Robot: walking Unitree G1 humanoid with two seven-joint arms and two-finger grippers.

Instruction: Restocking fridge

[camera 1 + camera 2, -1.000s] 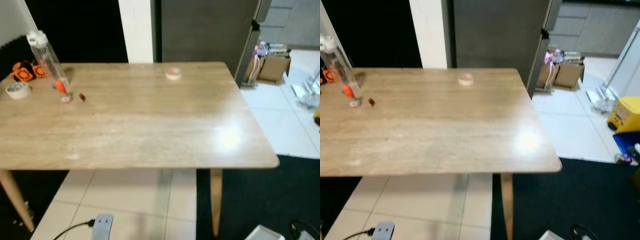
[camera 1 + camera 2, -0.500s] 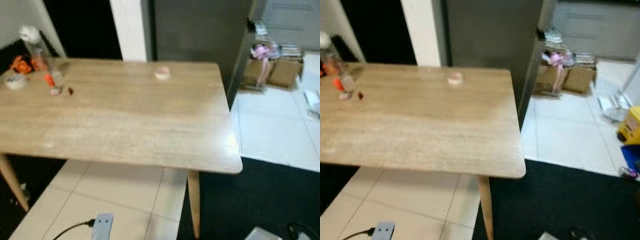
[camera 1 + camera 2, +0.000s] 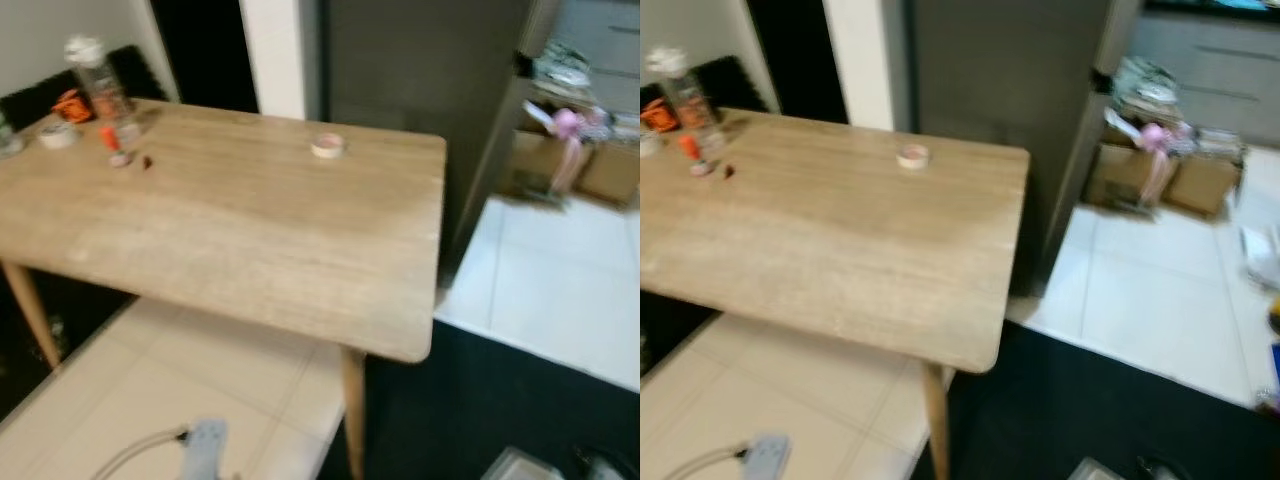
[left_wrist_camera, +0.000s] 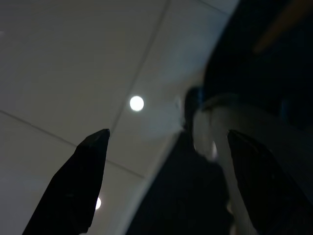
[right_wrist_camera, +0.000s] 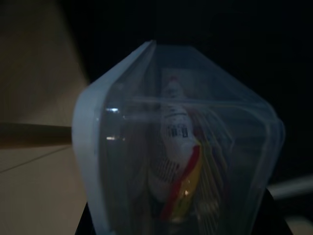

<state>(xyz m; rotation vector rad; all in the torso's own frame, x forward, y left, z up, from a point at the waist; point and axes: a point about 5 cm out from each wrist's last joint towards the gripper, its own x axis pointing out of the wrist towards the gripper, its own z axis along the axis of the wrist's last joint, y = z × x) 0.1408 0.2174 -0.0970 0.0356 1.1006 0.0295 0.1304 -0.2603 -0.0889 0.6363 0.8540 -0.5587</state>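
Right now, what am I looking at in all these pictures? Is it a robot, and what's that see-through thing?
Yes, it's a walking robot. Two pictures come from the eyes in its head, looking down at a wooden table. On the table stand a clear bottle, a roll of tape and a small round thing. Behind it is a tall dark fridge. The two dark pictures come from cameras on its wrists. The left gripper hangs open above the floor. The right gripper holds a clear plastic box with packaged things inside.
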